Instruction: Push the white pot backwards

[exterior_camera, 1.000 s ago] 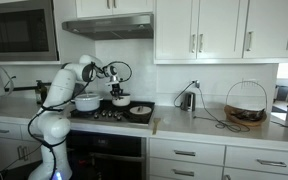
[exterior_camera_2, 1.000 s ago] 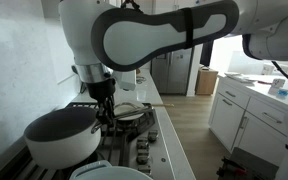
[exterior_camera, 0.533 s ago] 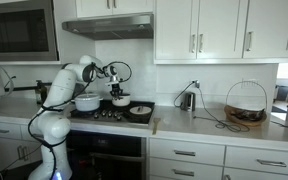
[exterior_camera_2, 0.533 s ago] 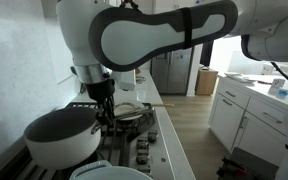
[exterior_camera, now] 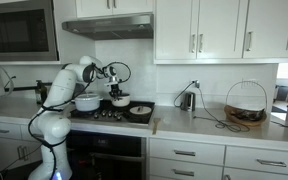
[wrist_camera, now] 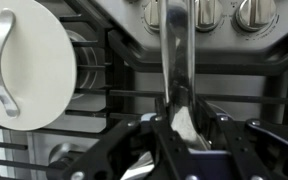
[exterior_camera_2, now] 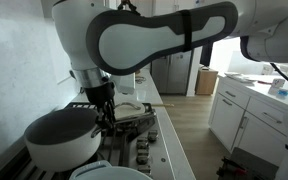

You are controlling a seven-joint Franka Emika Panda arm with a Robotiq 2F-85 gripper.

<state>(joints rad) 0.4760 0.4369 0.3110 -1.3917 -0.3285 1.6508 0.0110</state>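
The small white pot (exterior_camera: pixel 120 101) sits on the stove between the larger white pot (exterior_camera: pixel 87 101) and the white lid. In an exterior view it is low and pale (exterior_camera_2: pixel 133 108), just beyond my gripper (exterior_camera_2: pixel 104 112). My gripper (exterior_camera: pixel 115 93) hangs down at the pot. In the wrist view a long steel handle (wrist_camera: pixel 177 45) runs from the stove knobs into my gripper (wrist_camera: pixel 181 115), whose fingers are shut on it. The pot's body is mostly hidden under the gripper.
The larger pot's white lid with a metal handle (wrist_camera: pixel 24 60) lies close on the left in the wrist view. This pot stands near the camera (exterior_camera_2: pixel 59 138). Stove knobs (wrist_camera: pixel 252 12) line the front edge. A kettle (exterior_camera: pixel 187 100) and wire basket (exterior_camera: pixel 246 106) stand on the counter.
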